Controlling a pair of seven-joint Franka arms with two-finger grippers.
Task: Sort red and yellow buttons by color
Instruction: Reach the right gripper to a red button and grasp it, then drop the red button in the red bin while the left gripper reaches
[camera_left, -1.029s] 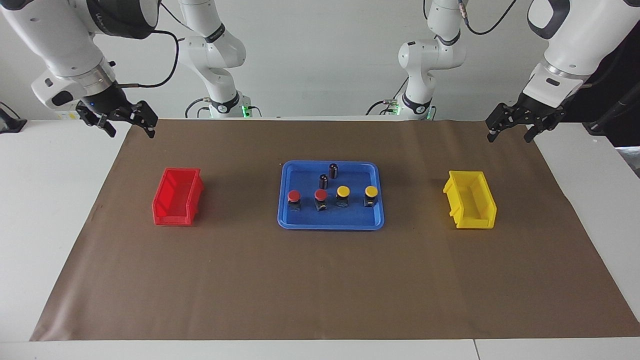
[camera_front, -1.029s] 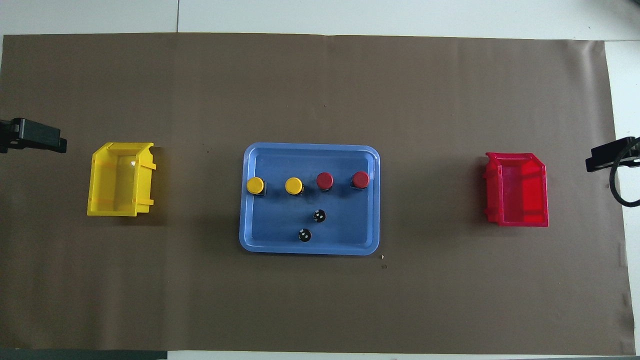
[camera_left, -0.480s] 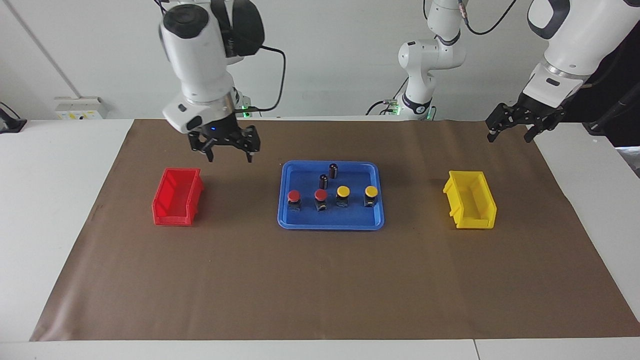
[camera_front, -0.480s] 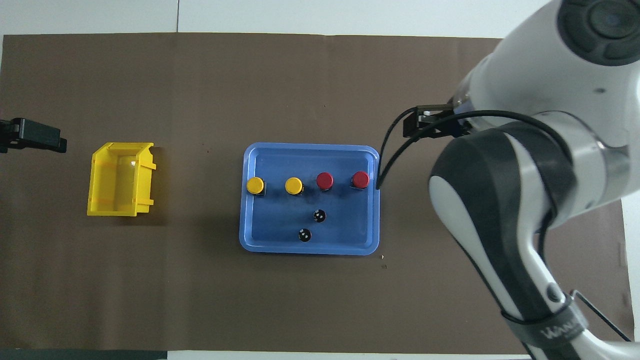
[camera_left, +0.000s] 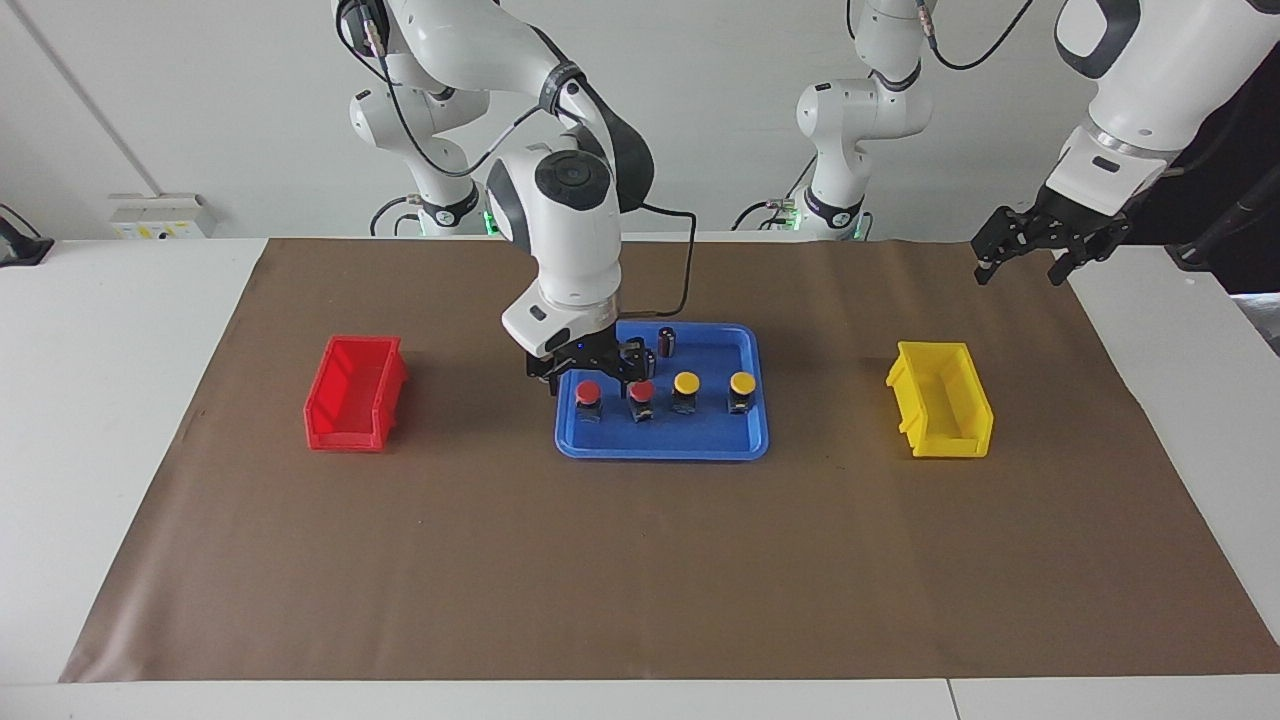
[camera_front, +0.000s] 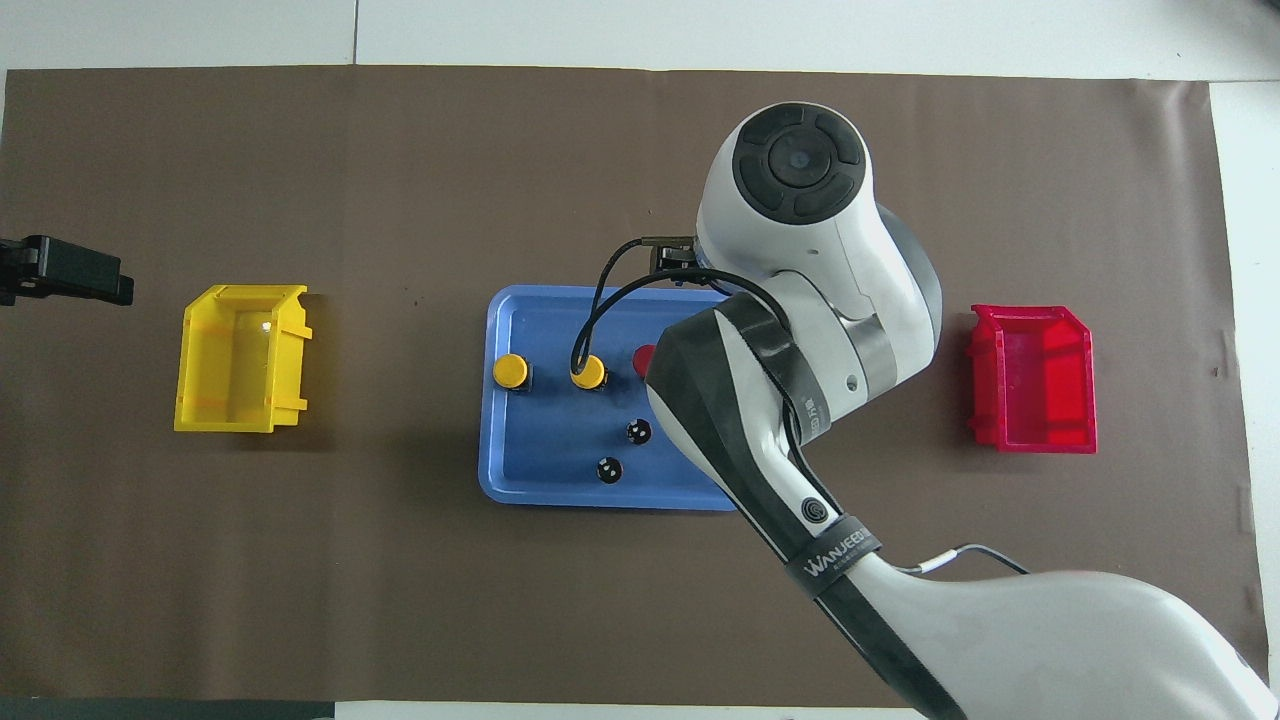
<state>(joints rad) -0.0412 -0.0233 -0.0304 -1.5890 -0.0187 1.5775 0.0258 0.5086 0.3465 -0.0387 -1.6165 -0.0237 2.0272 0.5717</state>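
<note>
Red comes first, by the look of it: the right gripper (camera_left: 588, 368) hangs with its jaws spread high above the tray, not yet over the outer red button (camera_left: 588, 398), the one at the end of the row toward the red bin (camera_left: 354, 406). It grips nothing yet. All four buttons stand in a line in the blue tray (camera_left: 600, 445): the second red button (camera_left: 641, 398) next, then two yellow buttons (camera_left: 686, 391) (camera_left: 742, 390). Two small dark cylinders (camera_left: 666, 341) stand nearer the robots in the same tray.

The next move likely calls for a long drop and a shift toward the robots so the fingers straddle that cap without knocking its neighbour, which sits close.

The left gripper (camera_left: 1030, 248) waits, released, near the table edge by the yellow bin (camera_left: 940, 412).

From overhead, the right arm covers its own gripper and the outer red button; only a sliver of the second shows.
</note>
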